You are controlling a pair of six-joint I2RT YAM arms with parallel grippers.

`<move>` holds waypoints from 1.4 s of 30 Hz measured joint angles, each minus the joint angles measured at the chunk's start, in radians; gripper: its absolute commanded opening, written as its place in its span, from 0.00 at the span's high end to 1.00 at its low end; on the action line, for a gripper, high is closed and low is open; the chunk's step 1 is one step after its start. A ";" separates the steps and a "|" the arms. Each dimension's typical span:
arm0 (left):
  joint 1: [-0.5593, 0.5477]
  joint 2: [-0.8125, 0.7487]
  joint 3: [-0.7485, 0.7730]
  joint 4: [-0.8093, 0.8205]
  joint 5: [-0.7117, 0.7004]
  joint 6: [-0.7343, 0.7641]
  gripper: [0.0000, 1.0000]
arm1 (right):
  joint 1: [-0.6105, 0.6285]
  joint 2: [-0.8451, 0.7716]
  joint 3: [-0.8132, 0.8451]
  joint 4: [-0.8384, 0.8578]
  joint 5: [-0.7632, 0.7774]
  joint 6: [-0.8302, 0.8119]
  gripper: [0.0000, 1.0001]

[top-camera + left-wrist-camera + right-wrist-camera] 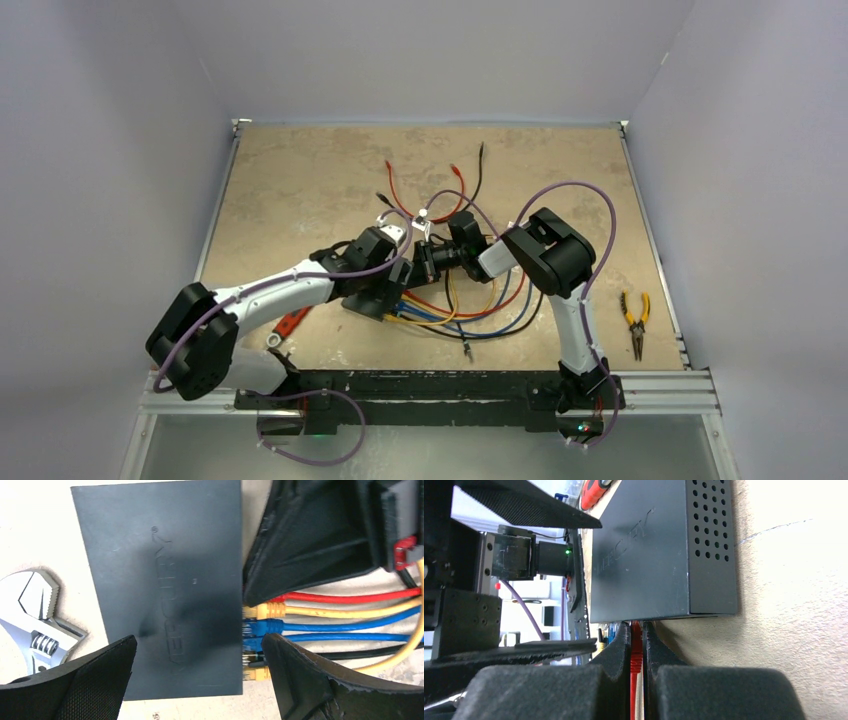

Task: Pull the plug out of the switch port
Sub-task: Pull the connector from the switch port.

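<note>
The switch (165, 580) is a flat matte black box lying on the table, with several cables plugged along one edge: red, yellow, two blue, black and yellow. My left gripper (199, 645) is open with its fingers on either side of the switch's width; in the top view (385, 285) it covers most of the box. My right gripper (636, 627) is shut on the red plug (636, 647) right at the port edge of the switch (649, 555). In the top view the right gripper (428, 262) meets the left one.
An adjustable wrench (35, 620) lies beside the switch's left side. Yellow-handled pliers (634, 320) lie at the right. Loose red and black jumper wires (440, 180) lie behind the grippers. The plugged cables (470, 315) loop toward the near edge.
</note>
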 measured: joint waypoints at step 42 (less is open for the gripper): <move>-0.122 0.073 0.034 -0.020 -0.175 -0.069 0.51 | 0.001 -0.005 0.000 -0.023 0.010 -0.017 1.00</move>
